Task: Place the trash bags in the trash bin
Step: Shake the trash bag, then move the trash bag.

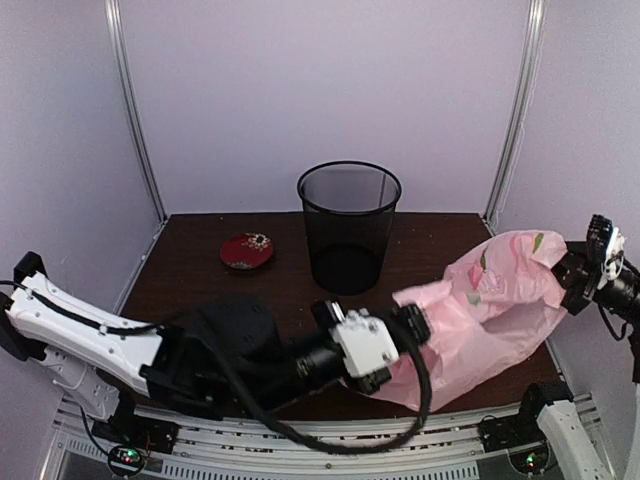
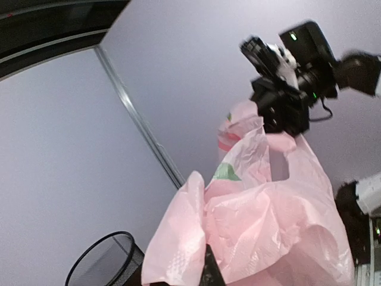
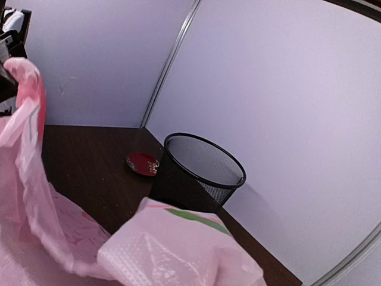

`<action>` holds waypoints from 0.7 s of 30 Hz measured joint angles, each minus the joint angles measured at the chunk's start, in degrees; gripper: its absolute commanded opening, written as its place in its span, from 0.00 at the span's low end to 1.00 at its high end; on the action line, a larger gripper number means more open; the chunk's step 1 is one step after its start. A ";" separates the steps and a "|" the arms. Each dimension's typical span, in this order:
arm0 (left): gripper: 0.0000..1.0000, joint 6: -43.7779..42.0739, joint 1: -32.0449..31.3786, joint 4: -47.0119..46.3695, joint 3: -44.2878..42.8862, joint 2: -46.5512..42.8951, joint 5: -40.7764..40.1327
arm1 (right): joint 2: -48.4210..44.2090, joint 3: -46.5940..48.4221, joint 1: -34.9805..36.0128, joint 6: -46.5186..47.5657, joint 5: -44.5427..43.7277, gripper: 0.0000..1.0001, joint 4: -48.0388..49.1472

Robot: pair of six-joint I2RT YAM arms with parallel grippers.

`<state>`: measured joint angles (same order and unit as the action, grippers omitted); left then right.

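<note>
The trash bag (image 1: pixel 495 300), thin pale pink with a few red and green prints, hangs stretched between my two grippers over the table's right half. My left gripper (image 1: pixel 410 325) is shut on its lower left edge, and one dark finger (image 2: pixel 209 271) shows among the folds of the bag (image 2: pixel 268 226). At the table's right edge my right gripper (image 1: pixel 563 270) is shut on the upper right end and holds it up. In the right wrist view the bag (image 3: pixel 178 250) covers that gripper's fingers. The trash bin (image 1: pixel 348 225), black wire mesh, stands upright at the back centre, left of the bag and apart from it.
A small red dish (image 1: pixel 246 250) lies on the dark brown table (image 1: pixel 200 280), left of the bin. Pale walls with metal corner posts (image 1: pixel 135 110) close the back and sides. My left arm reaches across the front of the table.
</note>
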<state>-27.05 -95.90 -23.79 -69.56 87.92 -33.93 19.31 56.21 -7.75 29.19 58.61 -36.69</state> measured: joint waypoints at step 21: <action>0.00 23.74 11.50 19.28 2.84 -25.70 -18.40 | 27.30 8.59 1.25 -46.62 15.63 0.86 33.09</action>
<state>-3.31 -84.40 -4.51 -66.72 62.22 -52.34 46.61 64.79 -6.50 -17.43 74.24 -3.60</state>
